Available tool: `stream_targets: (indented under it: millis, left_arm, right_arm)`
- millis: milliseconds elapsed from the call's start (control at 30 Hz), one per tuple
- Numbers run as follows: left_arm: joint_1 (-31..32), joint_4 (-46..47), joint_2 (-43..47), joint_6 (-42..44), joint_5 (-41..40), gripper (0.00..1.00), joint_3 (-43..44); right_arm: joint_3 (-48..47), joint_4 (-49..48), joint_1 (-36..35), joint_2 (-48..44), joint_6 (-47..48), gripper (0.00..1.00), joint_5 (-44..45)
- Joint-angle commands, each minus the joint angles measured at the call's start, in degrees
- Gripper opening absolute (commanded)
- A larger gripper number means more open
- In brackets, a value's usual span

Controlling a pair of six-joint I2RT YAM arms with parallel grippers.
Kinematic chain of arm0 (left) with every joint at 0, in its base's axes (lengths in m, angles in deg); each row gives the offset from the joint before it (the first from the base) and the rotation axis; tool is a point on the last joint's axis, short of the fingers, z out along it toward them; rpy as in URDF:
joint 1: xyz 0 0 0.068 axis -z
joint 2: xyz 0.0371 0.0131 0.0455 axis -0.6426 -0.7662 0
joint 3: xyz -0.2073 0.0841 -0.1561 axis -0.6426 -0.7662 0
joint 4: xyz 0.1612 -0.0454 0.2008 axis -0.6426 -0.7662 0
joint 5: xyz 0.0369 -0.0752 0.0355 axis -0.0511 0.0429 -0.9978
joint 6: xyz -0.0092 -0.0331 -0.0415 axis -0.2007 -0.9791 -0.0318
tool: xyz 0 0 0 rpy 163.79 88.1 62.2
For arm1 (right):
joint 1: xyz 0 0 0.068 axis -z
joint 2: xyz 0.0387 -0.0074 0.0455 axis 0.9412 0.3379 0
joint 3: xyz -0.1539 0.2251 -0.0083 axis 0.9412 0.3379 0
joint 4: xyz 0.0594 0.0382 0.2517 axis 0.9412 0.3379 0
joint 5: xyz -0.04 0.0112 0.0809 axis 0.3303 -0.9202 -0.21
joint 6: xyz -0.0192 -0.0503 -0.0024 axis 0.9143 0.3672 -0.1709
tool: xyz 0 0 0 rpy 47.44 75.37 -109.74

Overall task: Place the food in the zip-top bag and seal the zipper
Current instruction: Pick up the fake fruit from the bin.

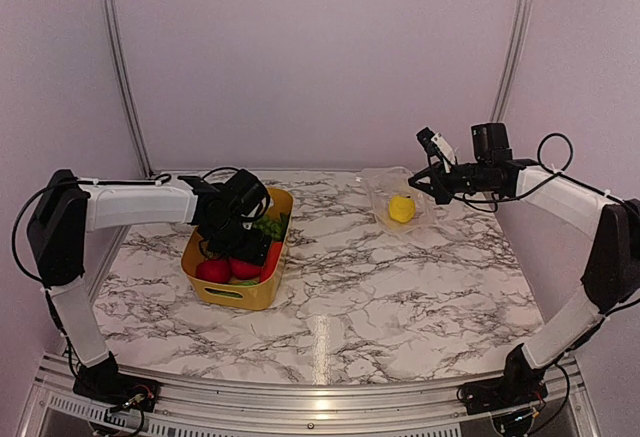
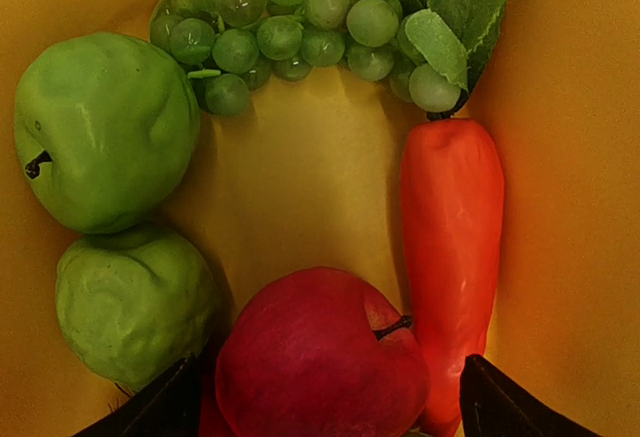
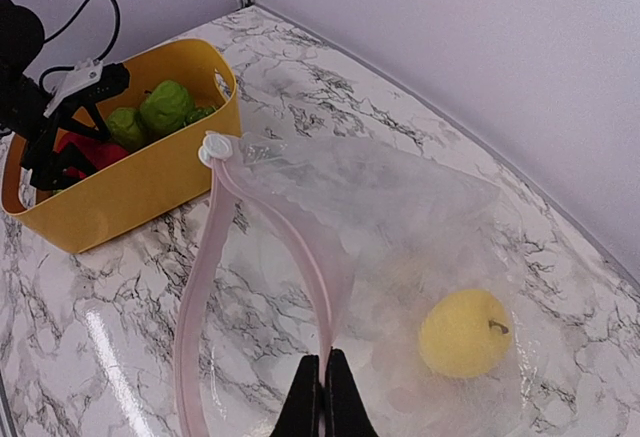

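- The left tool (image 1: 237,229) is hanging inside the yellow rectangular plastic bin (image 1: 248,295). Its 2 dark fingers (image 2: 150,412) are spreading wide and gripping nothing.
- A round red plastic apple (image 2: 320,357) is lying directly between those fingers. I cannot tell whether either finger is touching it.
- Just ahead of the finger on the right of the left wrist view, a long orange-red plastic pepper (image 2: 452,247) is lying along the bin wall and pressing against the apple.
- Ahead of the other finger, 2 lumpy green plastic fruits (image 2: 105,127) are resting against each other.
- Farthest ahead of the left tool, a bunch of green plastic grapes (image 2: 290,27) with a green leaf is stretching across the bin's end.
- The right tool (image 3: 322,402) is pinching narrow onto the pale pink closure strip (image 3: 200,287) of the large clear crinkly plastic bag (image 3: 400,197). The bag's mouth is gaping open over the marbled white surface (image 1: 400,297).
- The strip is looping away from the right tool toward a small white slider (image 3: 213,147).
- Inside the bag, just ahead of the right tool and to one side, a round yellow plastic fruit (image 3: 465,332) is sitting.
- The bin is standing well beyond the right tool, apart from the bag.
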Motion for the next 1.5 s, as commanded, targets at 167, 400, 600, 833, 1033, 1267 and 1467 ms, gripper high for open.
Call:
stream_targets:
  millis: [167,400,600,833,1033,1267,1467]
  left_arm:
    - [0.1,-2.7,-2.0,-0.6,0.3,0.92,-1.7]
    - [0.1,-2.5,-3.1,-0.3,-0.7,0.85,-1.6]
    - [0.1,-2.4,-1.1,-0.4,-1.0,0.76,-1.3]
    - [0.2,-2.8,5.1,-0.5,-2.0,0.72,-1.4]
    - [0.2,-2.6,11.6,-2.3,-1.9,0.71,0.4]
    - [1.2,8.9,20.6,-3.0,4.8,0.70,1.1]
    - [2.8,31.6,27.5,-8.6,14.5,0.67,-5.8]
  right_arm:
    - [0.5,-0.9,-0.4,-1.1,0.4,0.00,-0.9]
    - [0.7,-1.1,-0.4,-1.3,0.4,0.00,-0.7]
    - [0.4,-1.0,-0.4,-1.3,0.0,0.00,-0.8]
    - [-1.6,0.5,-0.5,-1.8,-1.2,0.00,-1.5]
    - [-5.3,3.9,-2.1,-0.5,-0.4,0.00,0.2]
    - [-11.5,9.5,-9.0,1.7,2.0,0.00,4.8]
    - [-17.0,14.3,-13.0,5.9,2.0,0.00,6.1]
